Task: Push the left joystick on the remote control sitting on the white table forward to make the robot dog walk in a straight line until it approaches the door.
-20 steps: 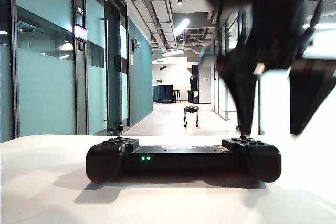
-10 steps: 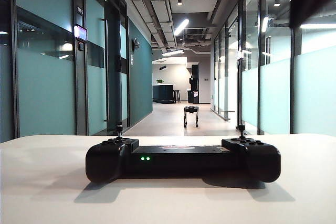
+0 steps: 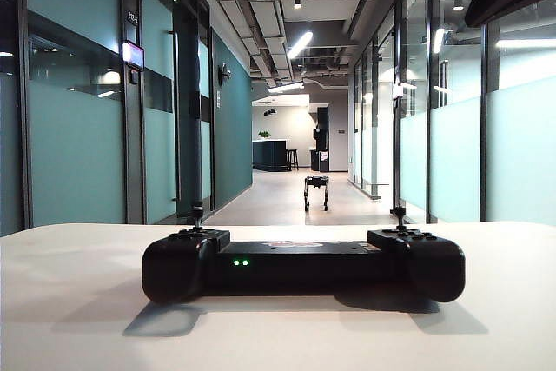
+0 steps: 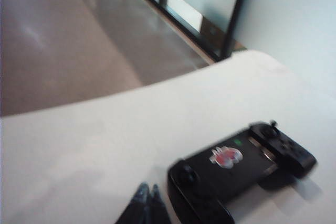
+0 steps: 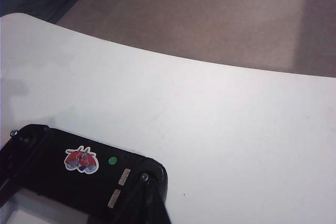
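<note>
1. Left gripper (image 4: pixel 147 203): fingers pressed together, holding nothing, above the white table (image 4: pixel 94 145) just beside the remote control (image 4: pixel 241 166).
2. Right gripper (image 5: pixel 142 203): closed, empty, over the remote's opposite end.
3. Left joystick (image 3: pixel 197 212) stood upright, untouched.
4. Robot dog (image 3: pixel 316 190) stood far down the corridor.

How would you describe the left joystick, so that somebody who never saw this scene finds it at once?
Start from the white table in the foreground and find the remote control, the wide black gamepad lying on it. The left joystick is the thin black stick rising from the end on the left in the exterior view. Unlike the identical stick at the other end, it stands nearest the two green lights.
</note>
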